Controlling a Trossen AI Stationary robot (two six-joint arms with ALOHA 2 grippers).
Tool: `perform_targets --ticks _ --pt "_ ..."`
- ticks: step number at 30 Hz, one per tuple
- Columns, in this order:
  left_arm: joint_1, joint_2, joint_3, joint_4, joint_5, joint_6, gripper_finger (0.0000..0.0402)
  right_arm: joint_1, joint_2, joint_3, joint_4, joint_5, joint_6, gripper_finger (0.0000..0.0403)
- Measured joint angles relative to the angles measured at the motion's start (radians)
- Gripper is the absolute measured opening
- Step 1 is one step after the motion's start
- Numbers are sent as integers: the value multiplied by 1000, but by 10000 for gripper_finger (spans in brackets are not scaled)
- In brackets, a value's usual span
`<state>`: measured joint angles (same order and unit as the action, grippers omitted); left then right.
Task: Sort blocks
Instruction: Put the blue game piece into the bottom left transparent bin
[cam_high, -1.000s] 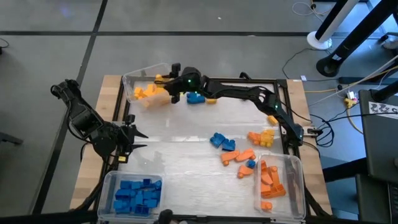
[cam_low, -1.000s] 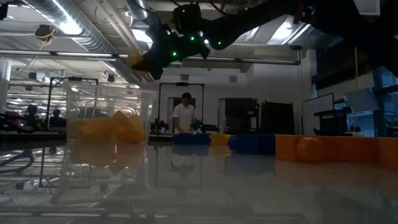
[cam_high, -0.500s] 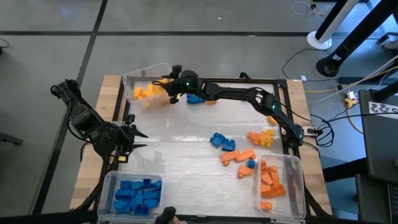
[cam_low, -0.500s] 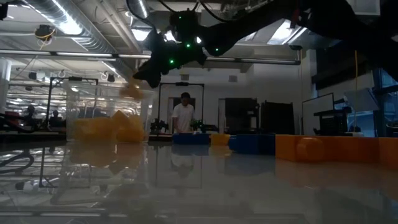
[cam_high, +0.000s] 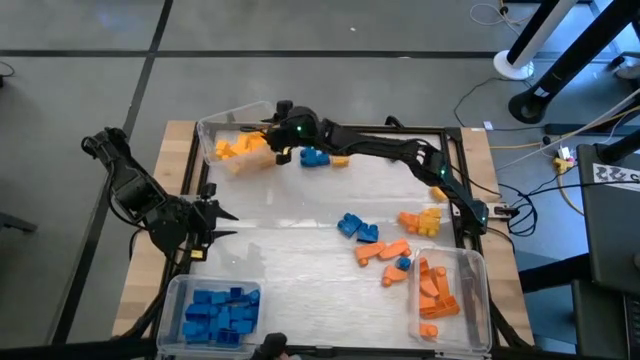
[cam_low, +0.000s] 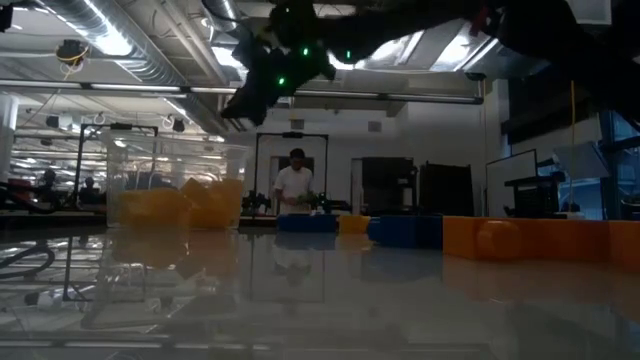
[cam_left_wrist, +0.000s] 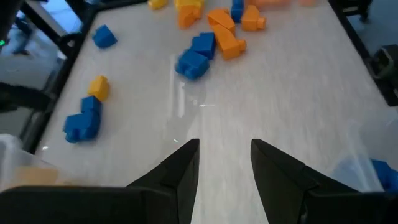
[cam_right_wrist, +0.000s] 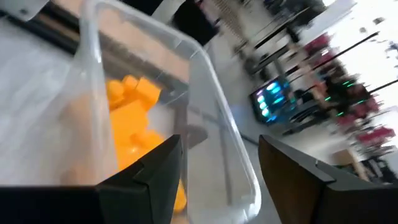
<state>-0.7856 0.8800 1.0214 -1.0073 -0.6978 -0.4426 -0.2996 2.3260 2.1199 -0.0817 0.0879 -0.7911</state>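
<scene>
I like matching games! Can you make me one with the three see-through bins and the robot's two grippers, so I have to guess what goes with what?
Things:
1. bin at the table's far left corner
2. bin at the near left corner
3. bin at the near right corner
4. right gripper
5. left gripper

Matches:
A. holds blue blocks
B. open and empty, above the rim of a bin
C. holds orange blocks
D. holds yellow blocks
E. open, waiting at the table's left side

Pairs: 1-D, 2-A, 3-C, 4-B, 5-E
</scene>
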Motion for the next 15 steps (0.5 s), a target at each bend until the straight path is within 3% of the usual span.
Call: perform_targets --ticks 6,15 --pt "31 1 0 1 -120 22 134 -4 -31 233 -550 34 -2 214" --pt "244 5 0 102 -112 98 134 -1 -241 192 -842 84 99 214"
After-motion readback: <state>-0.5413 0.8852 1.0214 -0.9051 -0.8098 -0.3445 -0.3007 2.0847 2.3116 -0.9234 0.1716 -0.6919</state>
